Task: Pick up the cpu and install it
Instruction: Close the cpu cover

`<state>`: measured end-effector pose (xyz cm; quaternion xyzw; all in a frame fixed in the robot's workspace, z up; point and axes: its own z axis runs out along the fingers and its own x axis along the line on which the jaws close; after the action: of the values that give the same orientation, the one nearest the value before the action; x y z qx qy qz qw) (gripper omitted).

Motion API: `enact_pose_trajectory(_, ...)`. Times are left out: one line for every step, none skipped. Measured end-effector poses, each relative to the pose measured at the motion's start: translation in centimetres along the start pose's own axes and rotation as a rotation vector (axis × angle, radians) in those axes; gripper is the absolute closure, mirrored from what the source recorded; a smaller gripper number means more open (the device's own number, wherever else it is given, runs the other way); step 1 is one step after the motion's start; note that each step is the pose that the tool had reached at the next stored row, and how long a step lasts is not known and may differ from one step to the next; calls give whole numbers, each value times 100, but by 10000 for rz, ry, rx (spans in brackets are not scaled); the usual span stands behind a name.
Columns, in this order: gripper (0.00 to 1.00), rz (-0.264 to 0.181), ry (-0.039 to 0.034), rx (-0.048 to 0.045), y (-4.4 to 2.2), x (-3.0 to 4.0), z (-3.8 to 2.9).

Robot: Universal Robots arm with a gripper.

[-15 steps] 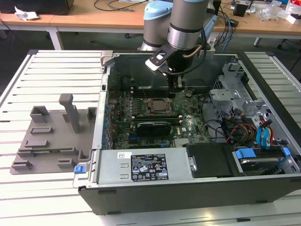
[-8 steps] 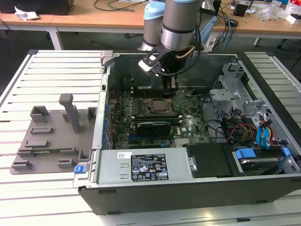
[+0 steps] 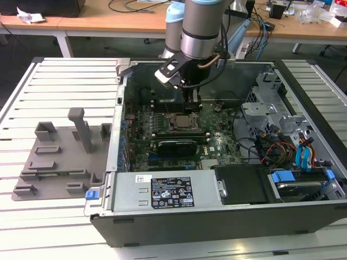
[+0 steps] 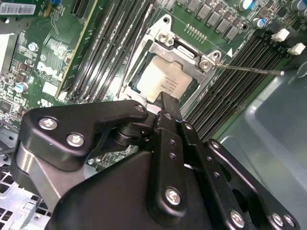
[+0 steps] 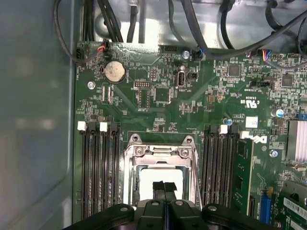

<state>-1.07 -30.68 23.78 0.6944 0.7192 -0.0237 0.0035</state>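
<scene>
Backing slatted white table (image 3: 59, 81), wooden desks (image 3: 108, 23)

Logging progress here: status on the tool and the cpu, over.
Tool shut, poised over the socket frame. Cpu lying flat inside it, not gripped. Nothing seen between them.
</scene>
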Motion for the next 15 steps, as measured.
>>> enact_pose_trajectory(89, 0, 0, 0, -7, 0, 2)
enact_pose_trajectory(89, -1, 0, -1, -22, 1, 5)
enact_pose_trajectory(89, -1, 1, -1, -33, 2, 9)
enact_pose_trajectory(89, -1, 1, -1, -45, 2, 12)
enact_pose_trajectory(89, -1, 1, -1, -54, 3, 15)
enact_pose_trajectory(89, -1, 1, -1, -64, 3, 19)
enact_pose_trajectory(89, 0, 1, -1, -72, 4, 23)
enact_pose_trajectory(89, -1, 0, -1, -88, 4, 31)
enact_pose_trajectory(89, -1, 1, 0, -99, 5, 38)
enact_pose_trajectory(89, -1, 1, -1, -117, 7, 65)
enact_pose_trajectory(89, -1, 0, -1, -140, 9, 110)
enact_pose_trajectory(89, 0, 1, -1, -162, 12, 167)
enact_pose_trajectory(89, 0, 1, -1, -175, 13, 193)
enact_pose_trajectory(89, 0, 0, -1, -186, 14, 211)
enact_pose_trajectory(89, -1, 0, 0, -206, 17, 243)
